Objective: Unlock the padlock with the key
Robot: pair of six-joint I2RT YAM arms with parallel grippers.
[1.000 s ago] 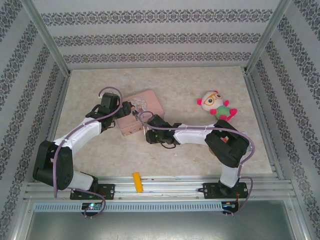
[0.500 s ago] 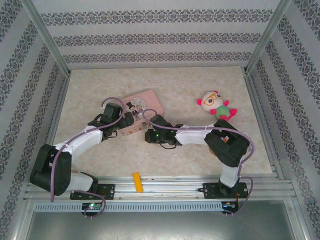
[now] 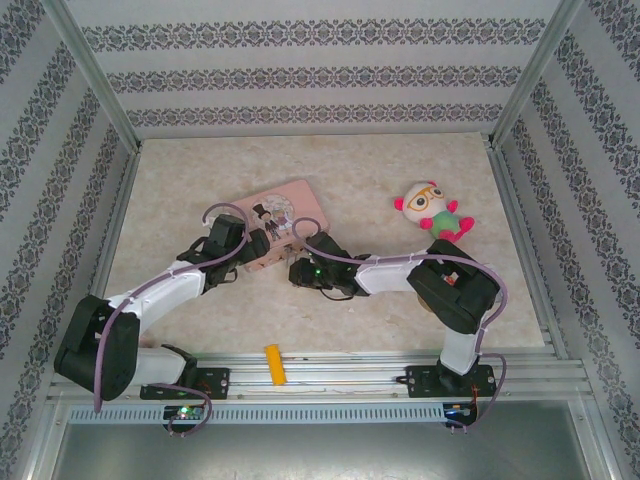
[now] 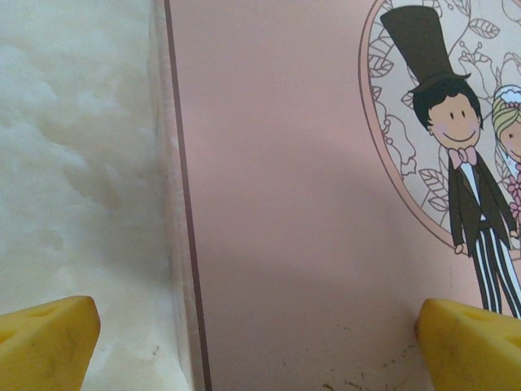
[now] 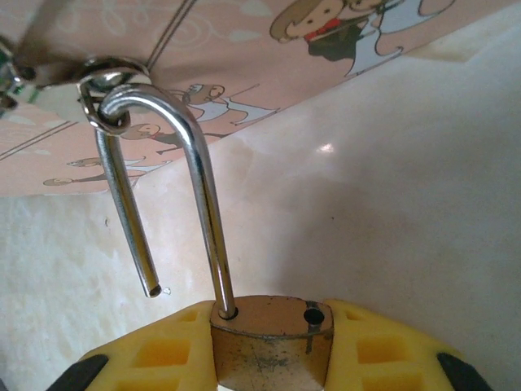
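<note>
Clamping padlock (image 5: 270,346): right jaws | brass body scuffed, silver shackle (image 5: 208,220) open | left jaws apart

White covers and black joints on left arm (image 3: 165,285) and right arm (image 3: 400,272). Lilac cables (image 3: 225,207) along both. Yellow finger pads (image 4: 49,342).

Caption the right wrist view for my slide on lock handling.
Right jaws clamp the brass padlock, its shackle open but hooked through the pink tin's clasp ring.
</note>
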